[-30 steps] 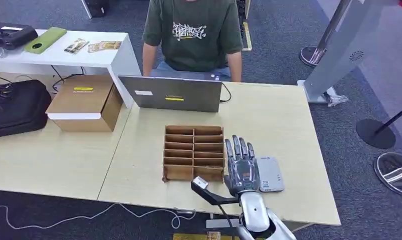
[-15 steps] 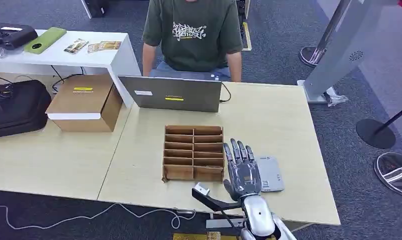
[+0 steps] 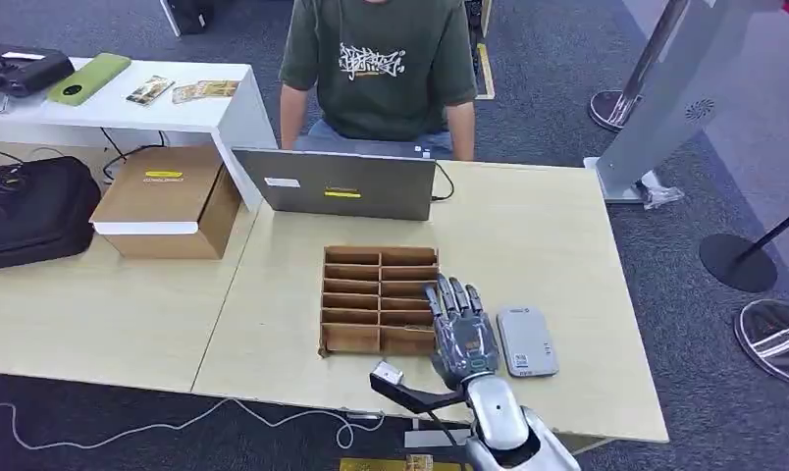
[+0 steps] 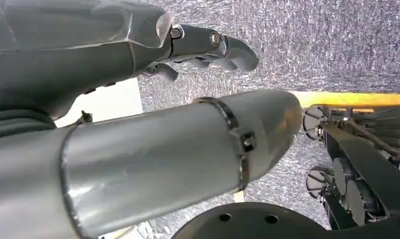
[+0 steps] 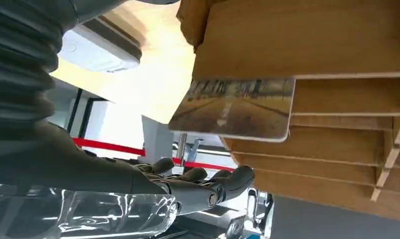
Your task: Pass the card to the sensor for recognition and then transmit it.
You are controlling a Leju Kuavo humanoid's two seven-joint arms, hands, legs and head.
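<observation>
Right robot hand (image 3: 461,329) at the slotted card box, reaching for a card.
Head view: fingers spread, holding nothing, over cardboard divider box (image 3: 381,299) on the pale bench (image 3: 548,235); grey flat sensor (image 3: 526,341) just beside.
Left wrist view: left robot hand (image 4: 208,47) hangs above carpet, fingers extended, empty.
Right wrist view: glossy rectangular card (image 5: 235,107) protrudes from a slot, long edge along it, facing the fingers.

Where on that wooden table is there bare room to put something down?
Bare wood lies left of the slotted cardboard tray, up to the cardboard box, and right of the laptop above the grey sensor. It is crowded where the right hand sits between tray and sensor.
</observation>
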